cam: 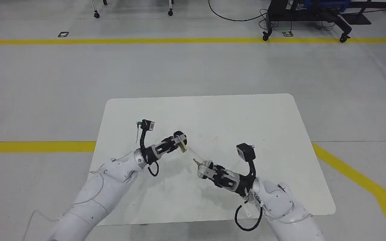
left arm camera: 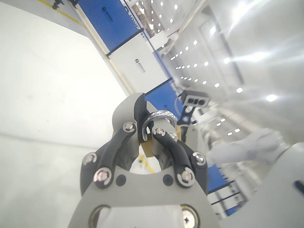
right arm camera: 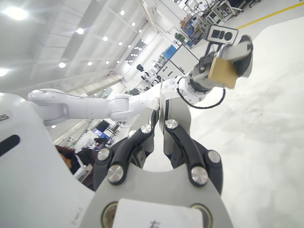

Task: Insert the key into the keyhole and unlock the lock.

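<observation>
**Lock and key, both held aloft over bench, not yet joined**

**Top view.** The bench [cam: 241,114] is a white slab with rounded corners. The left pincer [cam: 179,142] is clamped on the lock [cam: 181,144], a small brass padlock. It is carried in the air over the middle of the bench, somewhat toward the near edge. The right pincer [cam: 204,167] is closed on the key [cam: 196,162], of which a slender tip projects toward the lock. Key and lock are near each other but apart, with a clear gap between them. Judged purpose: each arm presents its piece to the other, so insertion can be done in mid-air rather than against the bench.

**Left wrist view.** The left pincer [left arm camera: 152,117] grips the lock [left arm camera: 145,146] high up, about the top of the body and the silver shackle [left arm camera: 161,116]. The brass body hangs on the far side of the fingers. This grip likely leaves the lower end free for the key. The bench [left arm camera: 35,60] lies well below.

**Right wrist view.** The right pincer [right arm camera: 158,115] has its fingers pressed together, and the key between them cannot be made out here. Ahead, the left pincer [right arm camera: 224,56] offers the lock [right arm camera: 223,73] tilted, bottom end toward this arm. The keyhole itself is too blurred to tell. The bench [right arm camera: 261,119] sits beneath.

**Status, judged.** This is the alignment stage. Insertion and turning are not yet done.
</observation>
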Controlling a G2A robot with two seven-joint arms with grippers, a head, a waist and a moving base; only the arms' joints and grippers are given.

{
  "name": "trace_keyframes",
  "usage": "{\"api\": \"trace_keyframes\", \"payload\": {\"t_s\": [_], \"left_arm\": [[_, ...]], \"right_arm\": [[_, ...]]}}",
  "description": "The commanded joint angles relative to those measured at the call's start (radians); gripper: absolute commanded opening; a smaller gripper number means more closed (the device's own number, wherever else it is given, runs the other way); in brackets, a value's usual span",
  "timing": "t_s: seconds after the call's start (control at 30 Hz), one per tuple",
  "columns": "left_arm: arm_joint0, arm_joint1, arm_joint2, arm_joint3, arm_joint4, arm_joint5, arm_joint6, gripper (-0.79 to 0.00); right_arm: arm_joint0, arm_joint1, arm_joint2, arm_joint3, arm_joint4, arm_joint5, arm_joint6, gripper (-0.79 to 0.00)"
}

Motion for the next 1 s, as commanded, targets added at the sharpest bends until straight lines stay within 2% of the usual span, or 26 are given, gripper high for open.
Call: {"api": "trace_keyframes", "payload": {"t_s": [0.0, 0.03, 0.17, 0.33, 0.63, 0.73, 0.97], "left_arm": [[-0.009, -0.007, -0.011, 0.033, -0.288, 0.058, -0.166, -0.785], [-0.014, -0.016, -0.017, 0.059, -0.369, 0.104, -0.204, -0.785], [-0.043, -0.045, -0.007, 0.117, -0.434, 0.155, -0.285, -0.785], [-0.063, -0.079, 0.012, 0.162, -0.431, 0.138, -0.335, -0.785], [-0.086, -0.125, 0.022, 0.228, -0.407, 0.105, -0.356, -0.785], [-0.09, -0.135, 0.019, 0.237, -0.391, 0.103, -0.354, -0.785], [-0.089, -0.149, -0.002, 0.247, -0.367, 0.104, -0.355, -0.785]], "right_arm": [[0.011, 0.003, -0.001, 0.009, 0.064, 0.021, 0.049, -0.785], [0.021, 0.004, -0.002, 0.019, 0.075, 0.035, 0.066, -0.785], [0.038, -0.002, -0.003, 0.028, -0.07, 0.046, -0.016, -0.785], [0.048, -0.013, -0.04, 0.034, -0.134, 0.071, -0.08, -0.785], [0.083, -0.027, -0.079, 0.083, -0.07, 0.112, -0.108, -0.785], [0.098, -0.032, -0.089, 0.109, -0.007, 0.116, -0.095, -0.785], [0.13, -0.04, -0.097, 0.161, 0.033, 0.143, -0.102, -0.785]]}}
